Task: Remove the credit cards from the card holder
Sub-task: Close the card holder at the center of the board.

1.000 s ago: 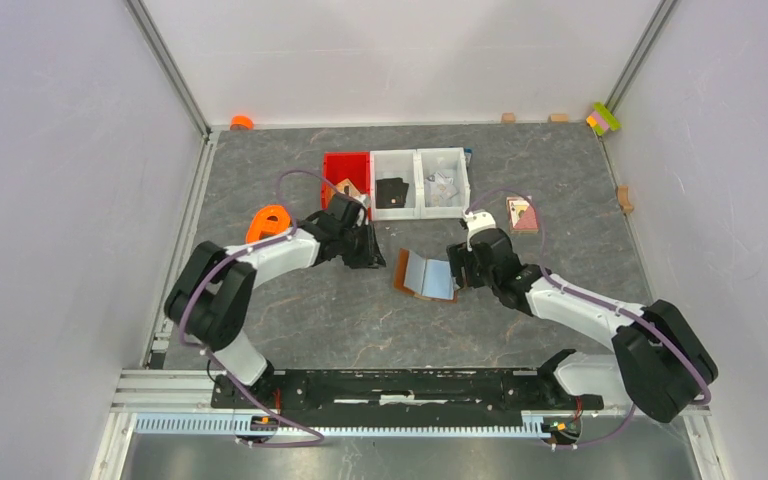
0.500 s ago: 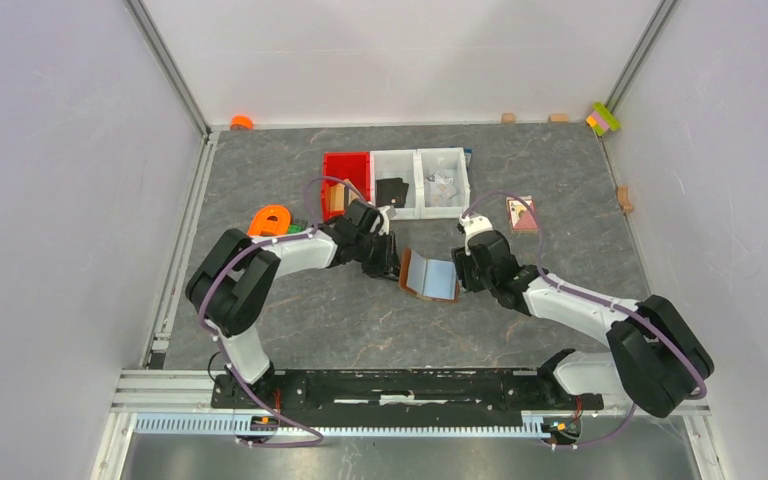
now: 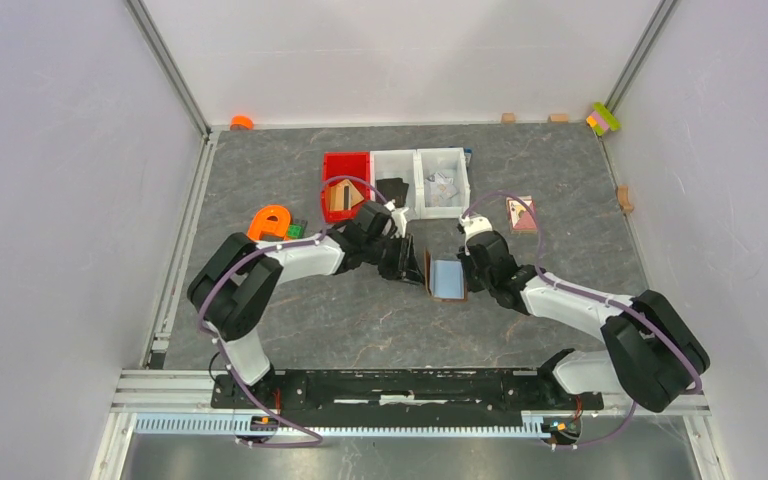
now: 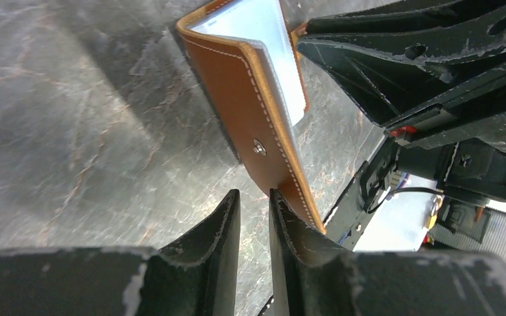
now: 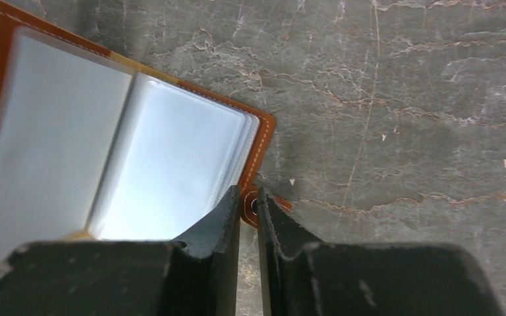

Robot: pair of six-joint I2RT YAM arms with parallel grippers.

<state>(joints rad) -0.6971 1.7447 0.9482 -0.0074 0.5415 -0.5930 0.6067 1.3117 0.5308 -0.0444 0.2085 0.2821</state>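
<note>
- The card holder (image 3: 447,279) lies mid-way across the grey table (image 3: 560,180), between my two arms. From overhead, its left half is tipped up on edge. Its right half lies flat with the pale blue lining facing up.
- My left gripper (image 3: 410,264) is just beside the raised half, on its outer side. My right gripper (image 3: 467,274) is at the flat half's right edge.
- A second ago the holder lay spread open and flat. It is now half folded, looks narrower and sits a little further right.
- In that second my left gripper came across from beside the red bin (image 3: 326,185), and my right gripper drew its jaws in.
- On the left wrist view, the raised flap is smooth tan leather with white stitching along the rim and a round metal stud (image 4: 258,148). Pale sleeves show behind it.
- The flap's lower end runs behind the finger (image 4: 290,230) on the right of that view. The jaws stand close together, and the thin gap between them shows only the table, so they hold nothing.
- On the right wrist view, the jaws are closing over the small snap tab (image 5: 251,205) that sticks out from the holder's edge.
- Beside the tab lie stacked glossy sleeves (image 5: 178,164) with rounded corners, framed by an orange-brown stitched border. The table under them is dark stone-patterned with pale veins.
</note>
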